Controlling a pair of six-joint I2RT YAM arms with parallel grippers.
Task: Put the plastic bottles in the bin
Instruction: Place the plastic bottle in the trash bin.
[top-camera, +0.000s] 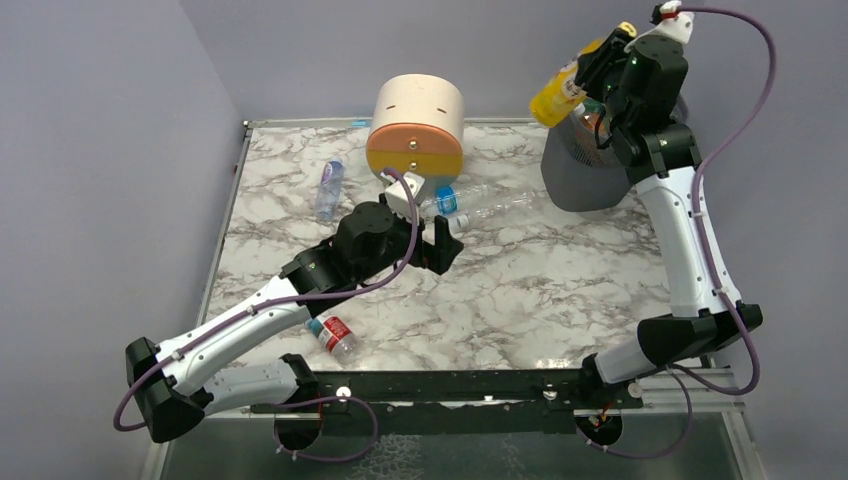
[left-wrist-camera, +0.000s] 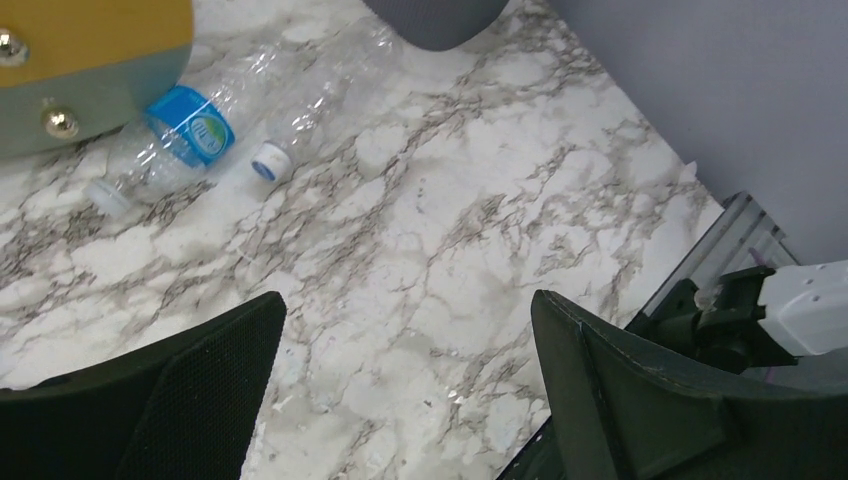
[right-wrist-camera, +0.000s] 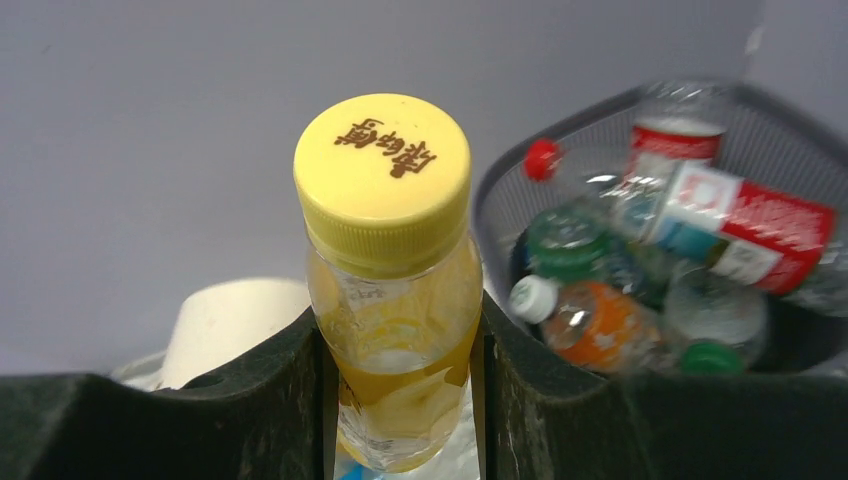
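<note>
My right gripper (top-camera: 592, 72) is shut on a yellow bottle (top-camera: 556, 94) and holds it high, just left of the dark mesh bin (top-camera: 578, 185) at the back right. The right wrist view shows the bottle's yellow cap (right-wrist-camera: 383, 165) between my fingers (right-wrist-camera: 270, 400), with several bottles (right-wrist-camera: 690, 230) lying in the bin (right-wrist-camera: 600, 120) to the right. My left gripper (top-camera: 446, 243) hangs open over bare marble, nothing between its jaws. Just beyond it lie two clear bottles, one blue-labelled (left-wrist-camera: 175, 140) and one plain (left-wrist-camera: 320, 100). A third clear one (top-camera: 329, 187) lies far left, and a red-labelled one (top-camera: 333, 335) lies near the front.
A round cream and orange drawer unit (top-camera: 414, 125) stands at the back centre, right beside the two clear bottles. Walls close in on the left, back and right. A black rail (top-camera: 480, 385) runs along the table's near edge. The right arm's base (left-wrist-camera: 760, 310) shows at the left wrist view's right edge.
</note>
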